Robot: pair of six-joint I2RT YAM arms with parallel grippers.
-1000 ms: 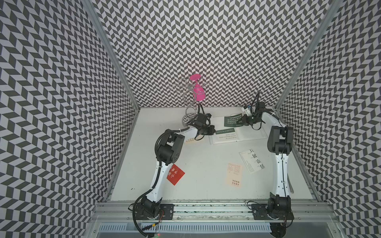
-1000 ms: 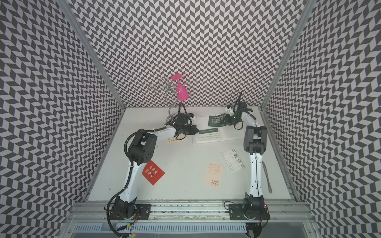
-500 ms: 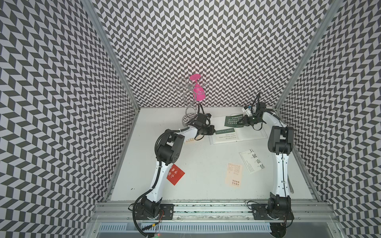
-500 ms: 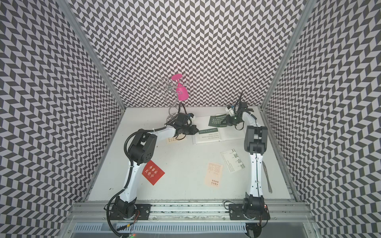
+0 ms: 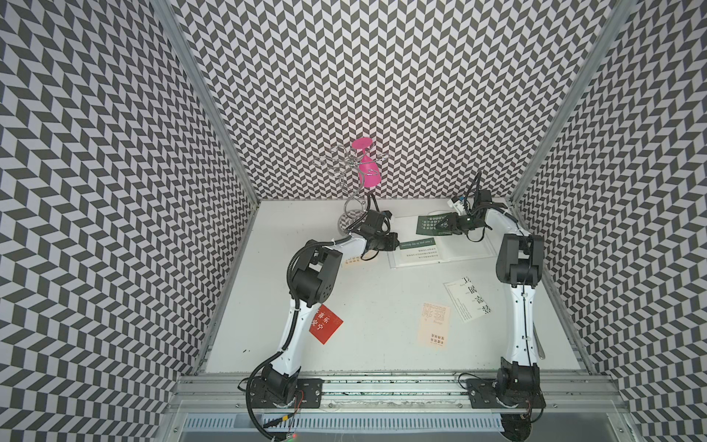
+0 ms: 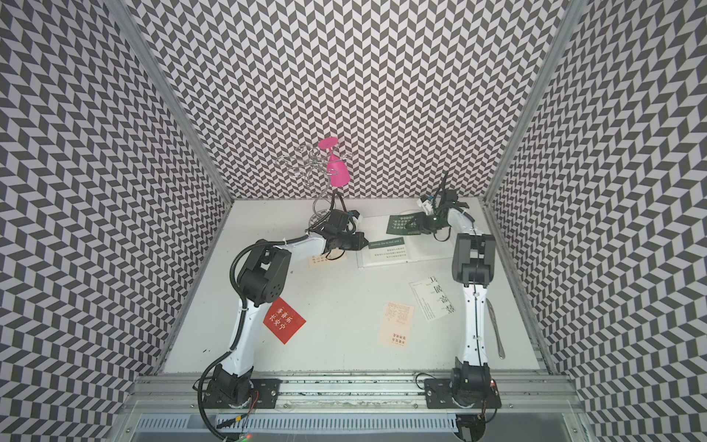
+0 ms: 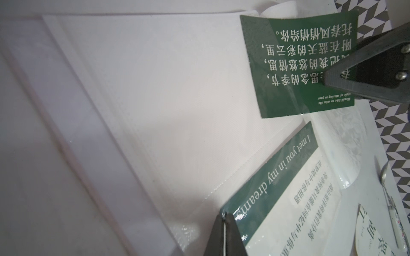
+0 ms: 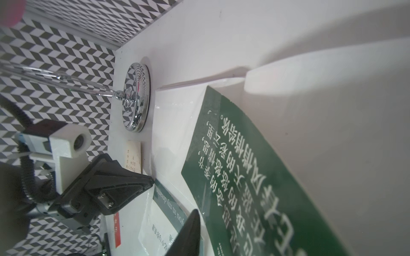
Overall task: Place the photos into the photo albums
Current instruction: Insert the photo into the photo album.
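Observation:
The photo album [image 5: 468, 245] [image 6: 434, 245] lies open at the back of the table. A white photo with a green band [image 5: 417, 250] [image 7: 277, 177] sits in its clear sleeve. My left gripper [image 5: 396, 243] [image 7: 225, 213] is shut on the thin sleeve edge at that photo's corner. A dark green photo [image 5: 432, 225] [image 8: 244, 177] lies partly in the pocket behind. My right gripper [image 5: 449, 225] is at its far edge. One of its fingers [image 8: 190, 230] stands just clear of the card and the other is hidden. Red [image 5: 325, 323], peach [image 5: 434, 325], white [image 5: 466, 298] and cream [image 5: 352, 262] photos lie loose.
A chrome wire rack [image 5: 350, 214] holding a pink goblet [image 5: 369, 172] stands at the back, right behind my left gripper. A metal spoon [image 6: 495, 333] lies along the table's right edge. Patterned walls close in three sides.
My right gripper's jaws have come apart from the dark green photo. Both arms and all the photos stay almost where they were.

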